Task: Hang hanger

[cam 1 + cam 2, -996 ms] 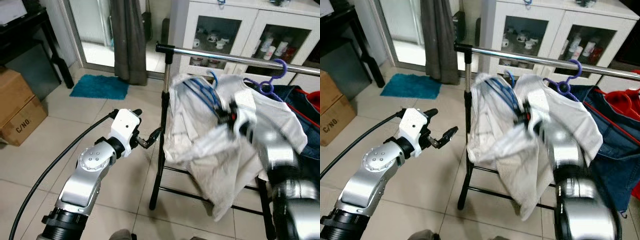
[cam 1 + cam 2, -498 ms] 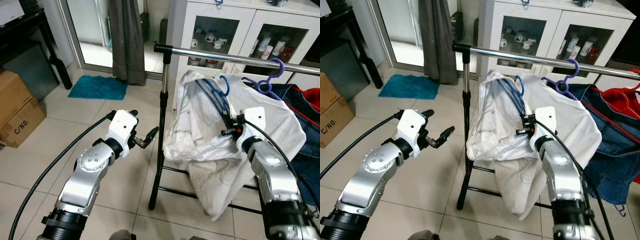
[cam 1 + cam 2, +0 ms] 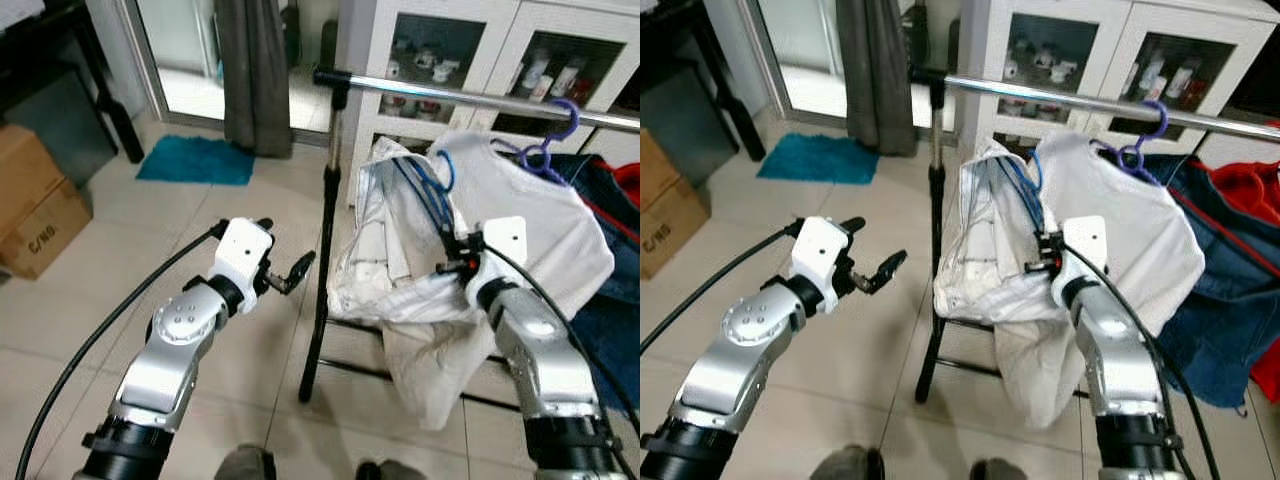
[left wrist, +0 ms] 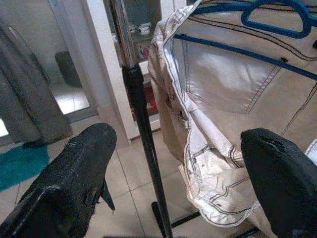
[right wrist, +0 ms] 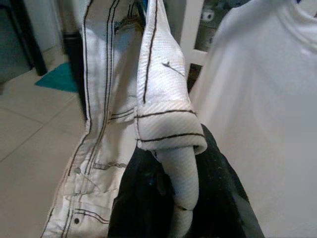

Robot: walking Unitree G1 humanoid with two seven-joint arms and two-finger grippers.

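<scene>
Pinching white jeans [image 5: 163, 124], right hand [image 5: 178, 198].

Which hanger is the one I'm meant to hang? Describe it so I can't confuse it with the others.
Find the silver clothes rail in front of the white cabinet. Below it, near the black upright post, the right gripper is shut on white jeans with dark stitching. Their blue hanger is not on the rail; the purple hanger beside it is hooked on.
</scene>
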